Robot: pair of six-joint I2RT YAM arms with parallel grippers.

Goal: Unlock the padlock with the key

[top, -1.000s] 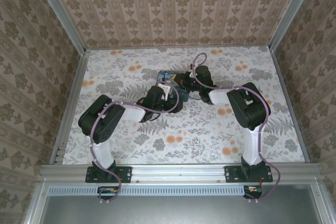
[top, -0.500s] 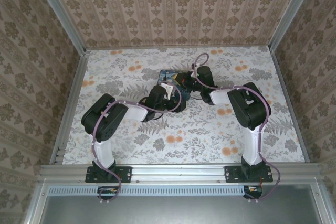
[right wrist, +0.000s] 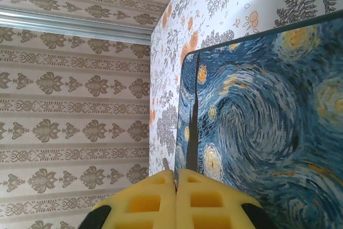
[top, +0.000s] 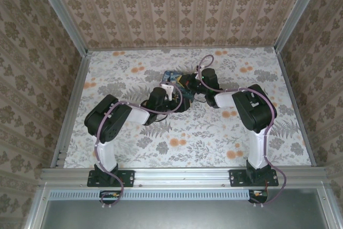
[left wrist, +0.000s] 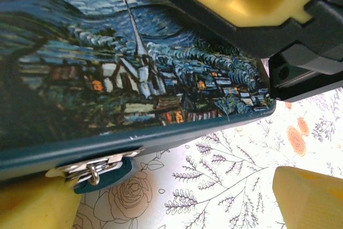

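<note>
Yellow-padded fingers point(left wrist: 308, 197) of the left gripper point(left wrist: 171, 207) are standing wide apart, gripping nothing, with the padlock point(left wrist: 103, 177) hanging between them from the latch point(left wrist: 88, 163) on the near edge of the painted tin point(left wrist: 134, 68). The right gripper point(right wrist: 176, 186) is pressing fully shut over the tin; whether it is pinching the key cannot be told. Closing carelessly, the left fingers risk shoving the tin and swinging the padlock away.

Tin point(top: 170, 75) mostly under both arms from above. Left wrist cam crops it top and left; padlock point(left wrist: 102, 175) soft-focus, details unreadable.
</note>
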